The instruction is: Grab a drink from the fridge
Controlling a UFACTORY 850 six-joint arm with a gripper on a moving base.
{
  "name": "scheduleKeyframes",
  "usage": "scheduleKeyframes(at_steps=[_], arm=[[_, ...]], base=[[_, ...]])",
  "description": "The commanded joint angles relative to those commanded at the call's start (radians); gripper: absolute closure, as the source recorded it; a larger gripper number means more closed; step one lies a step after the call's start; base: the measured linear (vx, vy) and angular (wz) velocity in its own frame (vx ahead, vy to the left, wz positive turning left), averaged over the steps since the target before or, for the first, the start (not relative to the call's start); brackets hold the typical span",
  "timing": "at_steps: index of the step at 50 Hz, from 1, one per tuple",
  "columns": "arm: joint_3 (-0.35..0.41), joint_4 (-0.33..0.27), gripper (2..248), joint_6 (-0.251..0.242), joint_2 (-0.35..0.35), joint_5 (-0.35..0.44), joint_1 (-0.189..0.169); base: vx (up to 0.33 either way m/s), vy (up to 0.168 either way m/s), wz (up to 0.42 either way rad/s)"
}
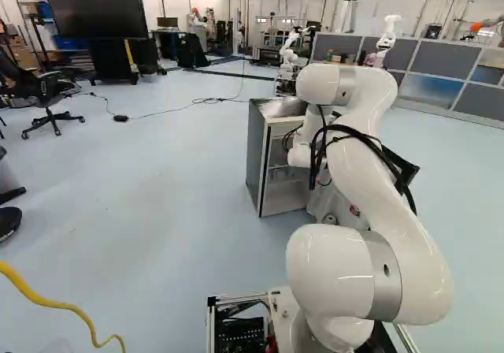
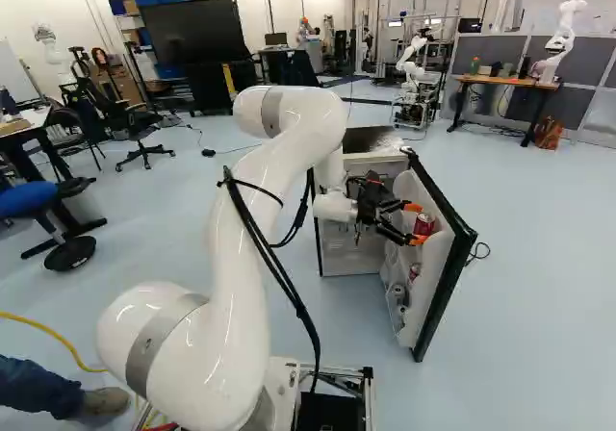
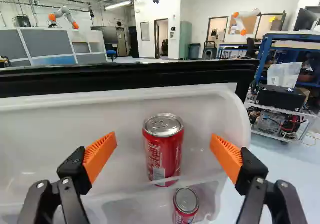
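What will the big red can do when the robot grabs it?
The red can looks like smooth metal, so it might slip a bit. Its thin walls could dent if squeezed hard. Being round, it would probably roll if it tipped over.

Arm (image 2: pixel 245 224) up from the base joint (image 2: pixel 279 388), shoulder (image 2: pixel 173 344) bulging to the left in right base view. Upper link climbs away from the cameras to a high elbow (image 2: pixel 289 114), forearm (image 2: pixel 330 166) folds down from there. Wrist (image 2: pixel 335 207) well below elbow, gripper (image 2: pixel 416 224) reaching out to the right in that view. Wrist view: fingers spread wide, orange pads (image 3: pixel 100 155) facing each other across the gap, not touching. Black cables (image 2: pixel 279 263) loop loosely along the upper link
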Motion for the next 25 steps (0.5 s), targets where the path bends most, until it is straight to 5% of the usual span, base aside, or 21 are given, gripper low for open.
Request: scheduleKeyframes(at_steps=[6,7,12,13,17,18,22,23,25], arm=[[0.0,0.0,17,0.0,0.0,0.0,0.0],[0.0,0.0,55,0.0,0.0,0.0,0.0],[0.0,0.0,55,0.0,0.0,0.0,0.0],[0.0,0.0,94,0.0,0.0,0.0,0.0],[0.0,0.0,94,0.0,0.0,0.0,0.0],[0.0,0.0,132,0.0,0.0,0.0,0.0],[0.0,0.0,132,0.0,0.0,0.0,0.0],[0.0,0.0,155,0.0,0.0,0.0,0.0],[0.0,0.0,155,0.0,0.0,0.0,0.0]], base=[[0.0,0.0,0.0],[0.0,0.0,0.0],[0.0,0.0,0.0],[0.0,0.0,0.0],[0.0,0.0,0.0],[0.0,0.0,0.0],[0.0,0.0,0.0],[0.0,0.0,0.0],[0.0,0.0,0.0]])
